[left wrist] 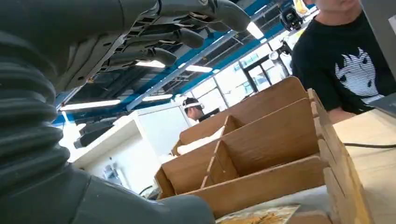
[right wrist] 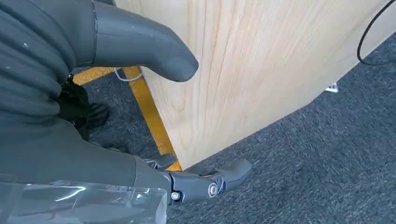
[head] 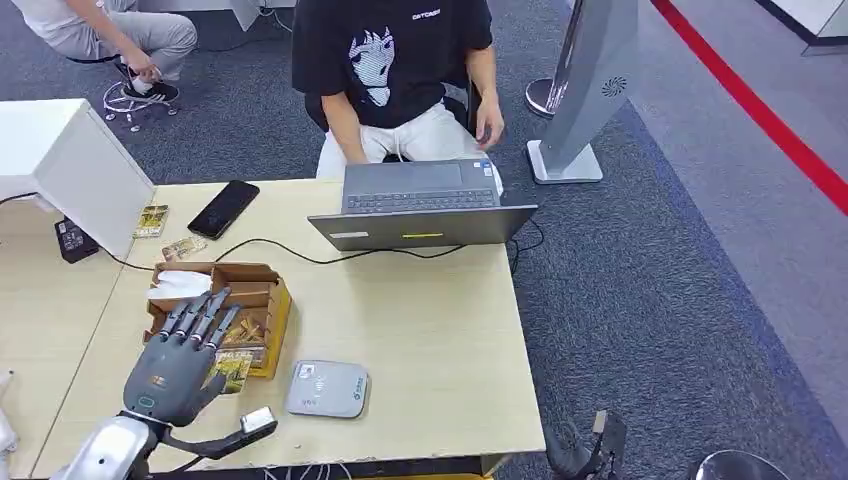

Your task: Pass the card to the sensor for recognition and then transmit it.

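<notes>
My left hand [head: 183, 357] hovers over the near part of a brown divided cardboard box [head: 268, 277], fingers spread and holding nothing. Yellow-patterned cards [head: 238, 362] lie in the box's near compartment, just under the fingertips. In the left wrist view the fingers [left wrist: 163, 56] stretch above the box dividers [left wrist: 261, 144], and a card [left wrist: 259, 215] shows below them. The grey-white card sensor [head: 327, 388] lies flat on the table right of the box. My right hand [right wrist: 112, 51] hangs beside the table's wooden side [right wrist: 243, 65], over the carpet, holding nothing.
A person sits behind an open laptop [head: 420, 205] at the far table edge. A black phone [head: 224, 208], two loose cards [head: 151, 220] and a black cable [head: 300, 255] lie beyond the box. A white cabinet [head: 70, 160] stands at far left, a grey stand [head: 590, 90] on the carpet.
</notes>
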`<state>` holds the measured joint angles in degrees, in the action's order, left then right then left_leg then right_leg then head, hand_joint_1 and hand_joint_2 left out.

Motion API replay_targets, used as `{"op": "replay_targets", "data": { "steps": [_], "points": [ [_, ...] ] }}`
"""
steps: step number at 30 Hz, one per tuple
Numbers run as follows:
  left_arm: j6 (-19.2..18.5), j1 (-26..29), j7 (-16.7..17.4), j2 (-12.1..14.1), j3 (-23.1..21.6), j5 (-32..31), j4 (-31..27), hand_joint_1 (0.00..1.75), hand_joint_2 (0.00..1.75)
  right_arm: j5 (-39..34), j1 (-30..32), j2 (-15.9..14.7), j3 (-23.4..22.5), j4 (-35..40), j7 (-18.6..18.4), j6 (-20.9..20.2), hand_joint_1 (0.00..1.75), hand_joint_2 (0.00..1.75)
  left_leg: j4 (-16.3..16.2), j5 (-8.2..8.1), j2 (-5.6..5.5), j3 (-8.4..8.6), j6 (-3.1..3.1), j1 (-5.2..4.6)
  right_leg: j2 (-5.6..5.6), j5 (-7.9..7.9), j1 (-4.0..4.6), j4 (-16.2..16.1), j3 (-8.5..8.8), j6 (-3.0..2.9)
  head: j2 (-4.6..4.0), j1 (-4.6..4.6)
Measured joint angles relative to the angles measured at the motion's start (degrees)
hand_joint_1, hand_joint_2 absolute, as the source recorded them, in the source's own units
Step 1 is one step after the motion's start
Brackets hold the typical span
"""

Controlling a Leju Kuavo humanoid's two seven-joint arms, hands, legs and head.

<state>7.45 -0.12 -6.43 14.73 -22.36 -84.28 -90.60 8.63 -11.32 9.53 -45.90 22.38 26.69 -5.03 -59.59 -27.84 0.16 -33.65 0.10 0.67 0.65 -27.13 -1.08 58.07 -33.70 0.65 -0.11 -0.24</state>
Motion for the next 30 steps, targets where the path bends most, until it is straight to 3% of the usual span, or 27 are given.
{"op": "replay_targets", "data": {
  "steps": [10,13,17,20,24,28,30],
  "points": [
    [4.77,-0.06,1.97,-2.1,0.07,-3.5,-2.8,0.0,1.75,0.81,0.49,-0.05,-0.07,0.15,0.04,-0.83,0.0,1.75,0.0,0.0,-0.01,0.0,0.0,0.0,-0.02,0.0,0.0,0.0,0.0,0.0,0.0,0.0],
    [8.42,-0.33,7.01,-2.3,0.04,-3.68,-4.22,0.0,1.75,0.87,0.68,-0.13,-0.09,0.15,0.2,-1.05,0.0,1.75,0.0,0.0,-0.02,0.0,0.0,0.0,-0.02,0.0,0.0,0.0,-0.01,0.0,0.0,0.0],
    [10.32,-2.16,14.96,-1.38,-0.18,-3.72,-9.06,0.0,1.75,0.98,0.83,-0.2,-0.11,0.31,-0.02,-1.03,0.0,1.75,0.0,0.0,-0.02,0.0,0.0,0.01,-0.03,0.0,0.01,0.01,0.0,0.0,0.0,-0.02],
    [11.02,-2.94,15.59,-0.94,-0.55,-3.74,-12.4,0.0,1.75,1.33,0.91,-0.2,-0.11,0.59,-0.09,-1.03,0.0,1.75,0.0,0.0,-0.02,0.01,0.0,0.01,-0.03,0.0,0.0,0.01,0.0,0.0,0.0,0.0],
    [10.93,-2.93,14.51,-0.92,-0.96,-3.67,-14.43,0.0,1.75,1.68,1.02,-0.2,-0.13,0.81,-0.15,-1.03,0.0,1.75,0.0,0.0,-0.02,0.0,0.0,0.0,-0.02,0.0,0.0,0.01,0.0,0.0,0.0,0.0],
    [7.78,-0.54,3.16,-4.57,-1.03,-2.8,-15.17,0.0,1.75,1.57,1.2,-0.2,-0.55,0.94,0.02,-1.09,0.0,1.75,0.0,-0.01,-0.02,-0.02,0.01,-0.03,-0.03,-0.01,-0.03,-0.04,0.0,0.01,0.0,0.02],
    [6.27,0.65,0.52,-6.04,-1.6,-2.01,-15.04,0.0,1.75,1.57,1.25,-0.2,-0.9,0.94,0.09,-1.14,0.0,1.75,0.0,-0.04,0.0,-0.03,0.05,-0.04,-0.02,-0.01,-0.03,-0.06,-0.01,0.01,0.0,0.0]
  ]
}}
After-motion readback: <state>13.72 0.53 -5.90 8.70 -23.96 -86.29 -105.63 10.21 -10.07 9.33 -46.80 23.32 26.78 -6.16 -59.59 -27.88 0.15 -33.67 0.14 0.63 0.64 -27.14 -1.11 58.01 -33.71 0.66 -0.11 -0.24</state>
